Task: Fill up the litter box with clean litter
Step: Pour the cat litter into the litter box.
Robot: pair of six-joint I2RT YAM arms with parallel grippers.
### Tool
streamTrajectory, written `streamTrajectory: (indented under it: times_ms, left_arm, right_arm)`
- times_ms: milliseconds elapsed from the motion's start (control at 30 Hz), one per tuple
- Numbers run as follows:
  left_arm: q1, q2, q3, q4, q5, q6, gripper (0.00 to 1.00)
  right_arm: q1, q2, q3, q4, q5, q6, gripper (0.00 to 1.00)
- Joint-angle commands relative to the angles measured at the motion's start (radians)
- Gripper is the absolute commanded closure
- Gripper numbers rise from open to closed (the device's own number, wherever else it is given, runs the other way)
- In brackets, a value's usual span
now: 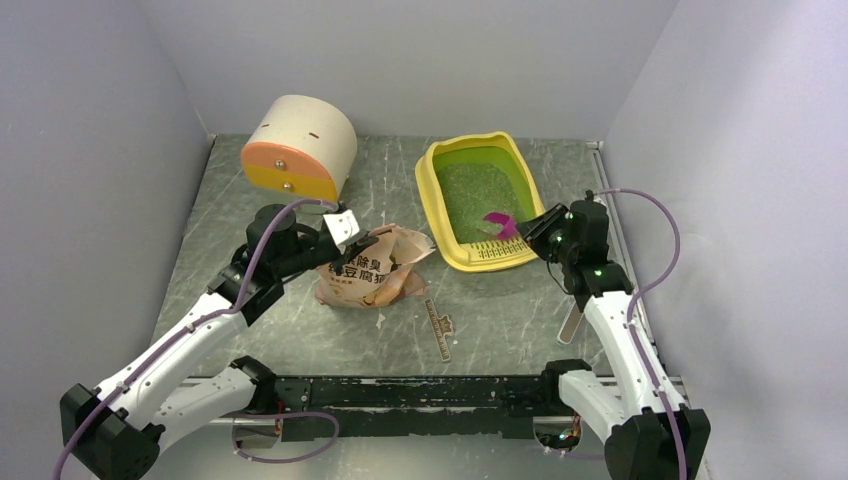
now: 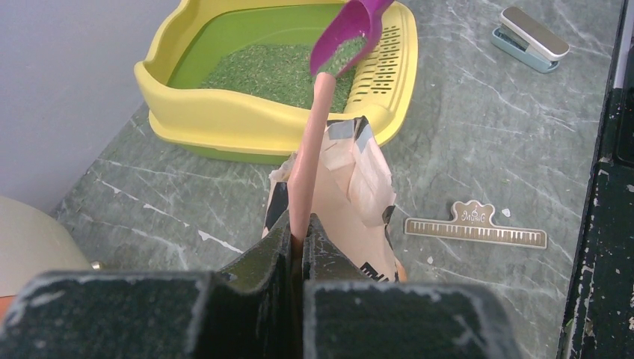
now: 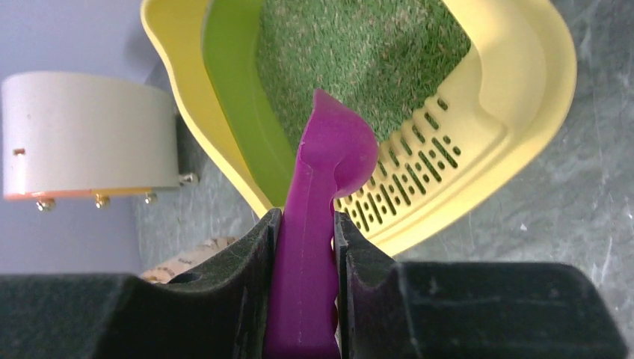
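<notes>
Gripping the magenta plastic scoop (image 2: 351, 37) by its handle, the right claw (image 3: 303, 224) holds it loaded above the yellow plastic litter box (image 1: 492, 256), pale green litter (image 1: 472, 190) inside. Left claw (image 2: 301, 232) pinches the pinkish printed bag (image 1: 375, 275) by its flap. Risk: tipping over the slotted ledge (image 3: 419, 172) scatters granules onto the bench (image 2: 486, 134)

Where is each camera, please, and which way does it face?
Top external: above and behind, looking down on the table; left arm and right arm show.
Left wrist: on its arm, facing the litter box; left claw pinches the bag.
Right wrist: facing the litter box; right claw grips the scoop.
All share litter box, scoop.
</notes>
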Motion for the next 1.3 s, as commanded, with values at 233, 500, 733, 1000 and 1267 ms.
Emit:
streamTrajectory:
  times_ms: [233,500,733,1000,1267]
  left_arm:
    - [-0.003,-0.008,0.005,-0.017,0.016,0.004,0.95]
    - [-0.003,-0.003,0.007,-0.017,0.026,-0.001,0.95]
    - [-0.003,-0.008,0.017,-0.036,0.033,0.003,0.95]
    - [-0.003,-0.038,0.030,-0.074,0.015,-0.003,0.95]
    - [-0.003,-0.037,0.030,-0.080,0.017,0.007,0.95]
  right_arm:
    - [0.018,0.159,0.171,-0.061,-0.030,-0.225,1.00]
    - [0.170,0.399,0.441,-0.141,0.267,-0.398,1.00]
    - [0.186,0.542,0.544,-0.100,0.288,-0.423,1.00]
    - [0.191,0.707,0.647,-0.054,0.242,-0.389,1.00]
    - [0.220,0.651,0.695,-0.158,0.366,-0.490,1.00]
